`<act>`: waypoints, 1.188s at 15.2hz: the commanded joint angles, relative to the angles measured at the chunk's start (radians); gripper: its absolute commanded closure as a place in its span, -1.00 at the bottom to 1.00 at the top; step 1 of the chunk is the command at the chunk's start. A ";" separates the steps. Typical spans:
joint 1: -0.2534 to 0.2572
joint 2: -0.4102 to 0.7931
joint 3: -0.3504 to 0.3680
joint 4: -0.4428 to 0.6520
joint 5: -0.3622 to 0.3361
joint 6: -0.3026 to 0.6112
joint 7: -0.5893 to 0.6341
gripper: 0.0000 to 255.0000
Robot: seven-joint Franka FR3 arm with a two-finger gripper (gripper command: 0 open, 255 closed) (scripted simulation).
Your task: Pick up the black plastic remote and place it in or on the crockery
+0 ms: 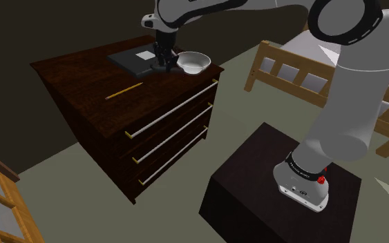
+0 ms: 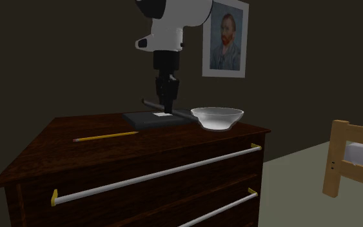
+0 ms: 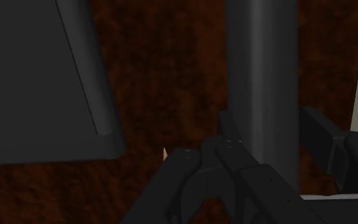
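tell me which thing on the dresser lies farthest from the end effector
The yellow pencil; the bowl, remote and dark slab all crowd the end effector.

On the dark dresser [image 1: 82, 76] the gripper [image 1: 162, 64] reaches down at the far right, beside a dark flat slab [image 1: 132, 61], a white bowl [image 1: 193, 62] just right, a pencil [image 1: 124, 90] nearer.

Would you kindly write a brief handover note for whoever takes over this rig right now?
Pincer: low over the dresser, shut on the remote, one finger against each long side.
Remote: dark grey, next to the white bowl; I cannot tell whether it is off the dresser top.
Done: approach and grasp.
Left: lift, carry over the bowl, release.
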 commanded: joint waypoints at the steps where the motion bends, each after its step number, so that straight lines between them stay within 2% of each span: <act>1: 0.000 -0.006 0.000 0.021 0.000 -0.026 -0.001 1.00; 10: 0.000 -0.015 0.000 0.128 0.001 -0.141 -0.003 1.00; 18: -0.116 -0.022 -0.053 0.103 0.032 -0.123 -0.177 1.00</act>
